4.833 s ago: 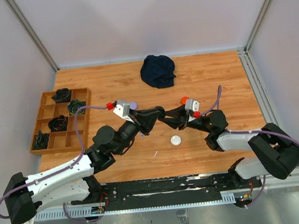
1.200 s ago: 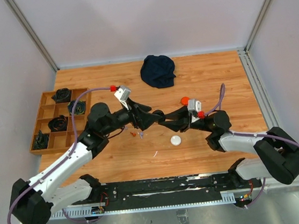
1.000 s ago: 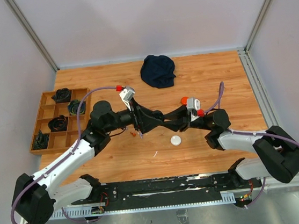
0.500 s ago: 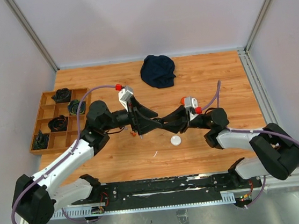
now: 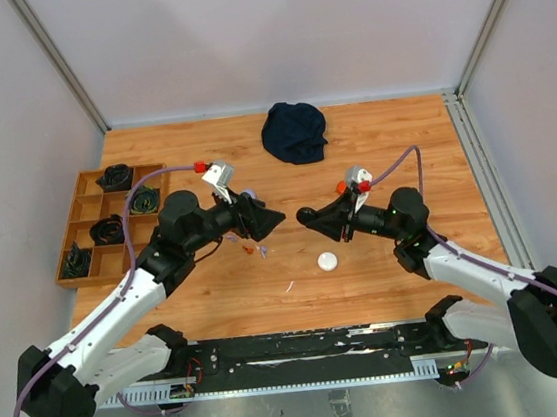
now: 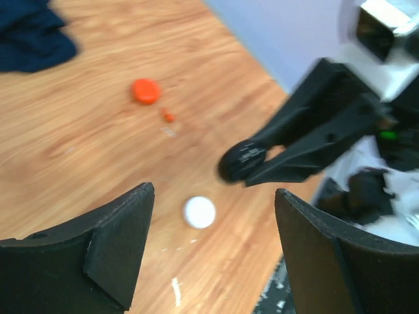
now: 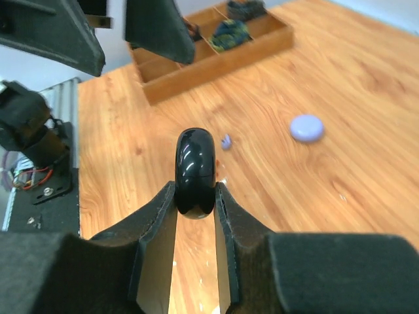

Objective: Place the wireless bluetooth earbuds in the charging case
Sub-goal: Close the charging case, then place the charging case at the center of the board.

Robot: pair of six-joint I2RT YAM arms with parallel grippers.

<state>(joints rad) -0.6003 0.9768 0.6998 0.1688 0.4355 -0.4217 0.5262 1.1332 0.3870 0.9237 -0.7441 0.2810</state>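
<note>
- The wooden table point(image 5: 403, 154) sits between pale walls, with a wooden tray point(image 5: 90, 252) on its left side and a dark cloth point(image 5: 294, 131) at the back.
- The two arms have just pulled apart. Half a second ago their tips met over the middle of the table.
- The left gripper point(image 5: 274, 219) is wide open with nothing in it.
- The right gripper point(image 5: 305, 216) squeezes a black round case point(image 7: 195, 171), held up on its edge above the wood.
- I think the right arm now holds that case alone, so the left one is free.
- The black buds are most likely in already — an orange earbud point(image 6: 168, 116) and a purple earbud point(image 7: 226, 140) lie loose on the table.
- The white case point(image 5: 327, 260) has not moved since the earliest picture.
</note>
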